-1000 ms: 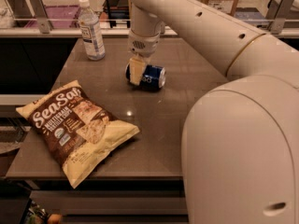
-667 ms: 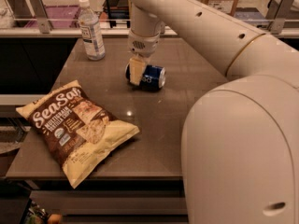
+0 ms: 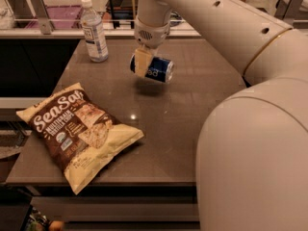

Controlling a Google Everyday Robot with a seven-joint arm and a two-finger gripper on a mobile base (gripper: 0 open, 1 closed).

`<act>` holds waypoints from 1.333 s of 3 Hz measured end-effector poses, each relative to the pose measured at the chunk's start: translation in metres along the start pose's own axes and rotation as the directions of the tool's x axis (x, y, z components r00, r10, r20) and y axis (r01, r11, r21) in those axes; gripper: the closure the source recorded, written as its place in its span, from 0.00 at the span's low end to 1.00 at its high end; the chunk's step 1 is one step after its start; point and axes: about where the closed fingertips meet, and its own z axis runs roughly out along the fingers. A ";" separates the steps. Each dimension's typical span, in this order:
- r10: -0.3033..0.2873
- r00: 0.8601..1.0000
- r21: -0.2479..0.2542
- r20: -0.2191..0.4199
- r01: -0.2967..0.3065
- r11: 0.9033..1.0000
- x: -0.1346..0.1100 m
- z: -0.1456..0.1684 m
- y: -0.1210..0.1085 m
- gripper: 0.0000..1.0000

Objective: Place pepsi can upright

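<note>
The pincer (image 3: 143,64) hangs down from the big white arm (image 3: 216,18) over the back part of the counter (image 3: 202,105), and it is closed around the pepsi can (image 3: 160,70). One pale finger crosses the front of the can near its left end. The other finger is hidden behind it. The can is blue with white letters, and it is not touching the counter: a dark shadow sits on the top below it, with a gap between. The can lies on its side in the grip, with its right end a little lower than its left. So the picking-up part looks done, and the turning part is the one in hand. The can is not upright yet. For the next move, I think the wrist needs to roll so that one end of the can points straight down at the counter. Then the arm should come down slowly until that end sits flat, and only then should the pincer let go. If it lets go while the can leans, the can could tip and roll away. The water bottle (image 3: 94,31) stands well apart at the back left, and the SeaSalt chip bag (image 3: 79,131) lies flat near the front left, so neither looks to be in the way.
</note>
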 end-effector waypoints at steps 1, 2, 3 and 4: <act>0.013 0.999 0.022 0.033 -0.013 1.000 0.001 -0.017 -0.004 1.00; 0.019 0.991 0.043 0.133 -0.025 0.999 0.001 -0.035 -0.008 1.00; 0.018 0.967 0.069 0.254 -0.036 0.997 0.000 -0.052 -0.013 1.00; 0.001 0.931 0.090 0.366 -0.037 0.995 -0.005 -0.069 -0.017 1.00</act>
